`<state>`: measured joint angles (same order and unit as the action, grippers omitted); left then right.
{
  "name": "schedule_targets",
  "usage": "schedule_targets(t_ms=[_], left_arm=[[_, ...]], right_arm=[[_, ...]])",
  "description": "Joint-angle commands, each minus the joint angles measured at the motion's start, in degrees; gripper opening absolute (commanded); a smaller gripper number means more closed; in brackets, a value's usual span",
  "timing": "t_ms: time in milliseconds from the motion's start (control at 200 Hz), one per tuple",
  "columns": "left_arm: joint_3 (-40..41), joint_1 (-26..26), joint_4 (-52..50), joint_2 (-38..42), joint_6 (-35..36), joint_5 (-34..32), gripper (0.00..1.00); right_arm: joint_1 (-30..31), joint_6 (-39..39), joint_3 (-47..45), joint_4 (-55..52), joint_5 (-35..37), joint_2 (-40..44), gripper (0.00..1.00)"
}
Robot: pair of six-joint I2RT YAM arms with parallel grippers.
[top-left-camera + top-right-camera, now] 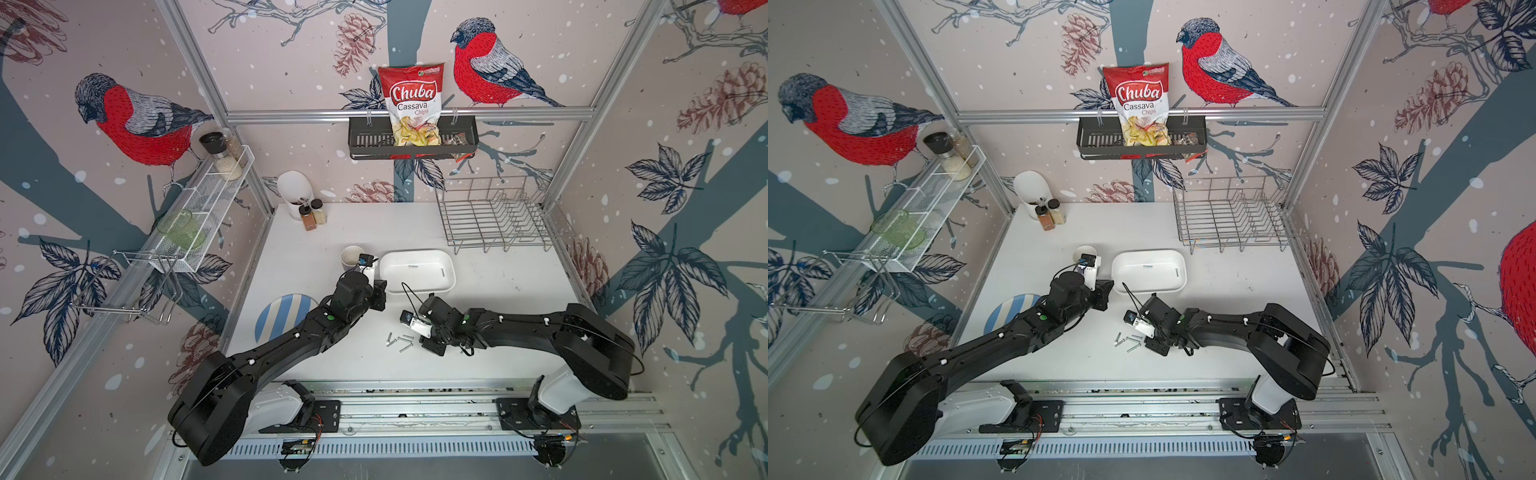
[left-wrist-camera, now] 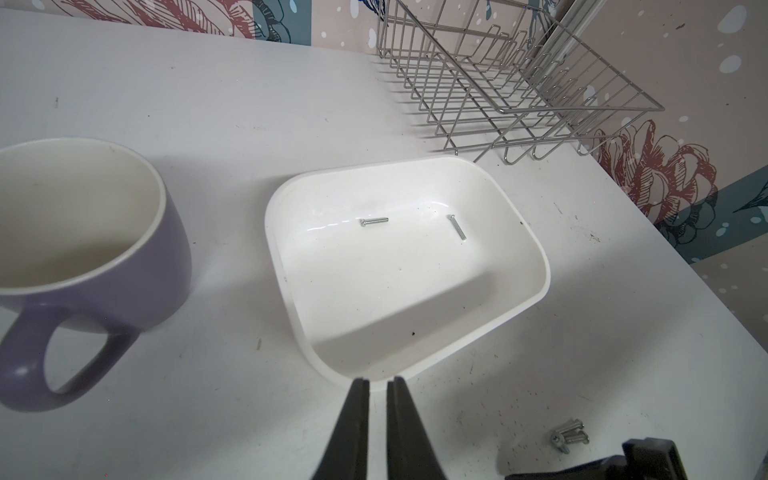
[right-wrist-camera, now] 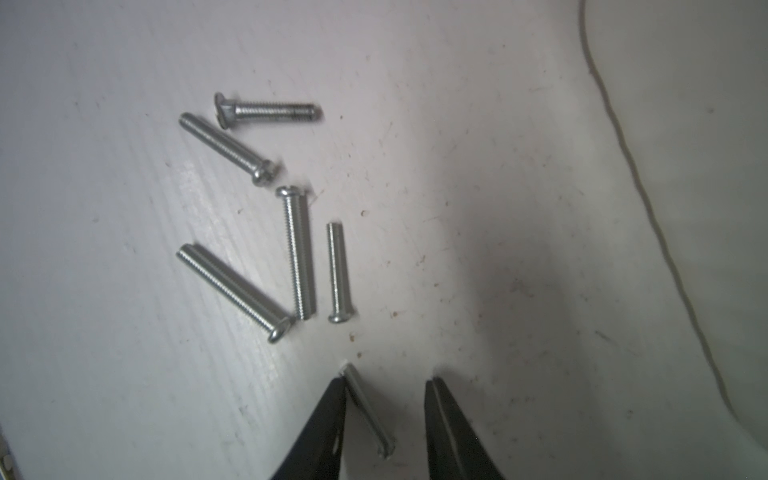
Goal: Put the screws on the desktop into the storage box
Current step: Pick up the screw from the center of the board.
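Several silver screws (image 1: 400, 340) (image 3: 297, 249) lie in a loose cluster on the white desktop (image 1: 507, 328), in front of the storage box (image 1: 415, 251) (image 2: 415, 303). Two screws (image 2: 374, 221) (image 2: 457, 227) lie inside the box. My right gripper (image 3: 386, 376) (image 1: 417, 341) is down at the cluster's edge, open. One screw (image 3: 368, 409) lies on the desktop between its fingers, against one finger. My left gripper (image 2: 377, 379) (image 1: 379, 296) hovers at the box's near left corner. Only a thin slit shows between its fingers, and nothing is in it.
A purple mug (image 2: 124, 249) (image 1: 351, 257) stands just left of the box. A blue-striped plate (image 1: 282, 316) lies under the left arm. A wire dish rack (image 1: 494, 216) sits at the back right, and spice jars (image 1: 312, 215) stand at the back left.
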<state>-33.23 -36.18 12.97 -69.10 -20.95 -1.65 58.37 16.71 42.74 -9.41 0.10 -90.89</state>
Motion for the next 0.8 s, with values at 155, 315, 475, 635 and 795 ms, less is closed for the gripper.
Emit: schedule_targets(t_ms=[155, 315, 475, 635, 795], left_arm=[[0.2, 0.1, 1.9, 0.4, 0.4, 0.2, 0.15], [0.4, 0.2, 1.9, 1.0, 0.3, 0.3, 0.14], [0.6, 0.2, 1.9, 1.5, 0.1, 0.6, 0.14], [1.1, 0.2, 2.1, 2.8, -1.4, 2.0, 0.14], [3.7, 0.1, 1.6, 6.5, -3.4, 5.6, 0.19]], right_arm=[[-1.1, -0.5, 0.2, -3.2, -0.2, -0.8, 0.07], [-1.2, -0.6, 0.3, -3.2, -0.5, -0.7, 0.00], [-1.4, -1.2, 0.3, -2.2, -0.8, 1.0, 0.00], [-3.6, -3.8, 0.5, -1.1, -2.7, 4.4, 0.00], [-8.3, -8.2, 1.6, 0.0, -5.2, 9.2, 0.00]])
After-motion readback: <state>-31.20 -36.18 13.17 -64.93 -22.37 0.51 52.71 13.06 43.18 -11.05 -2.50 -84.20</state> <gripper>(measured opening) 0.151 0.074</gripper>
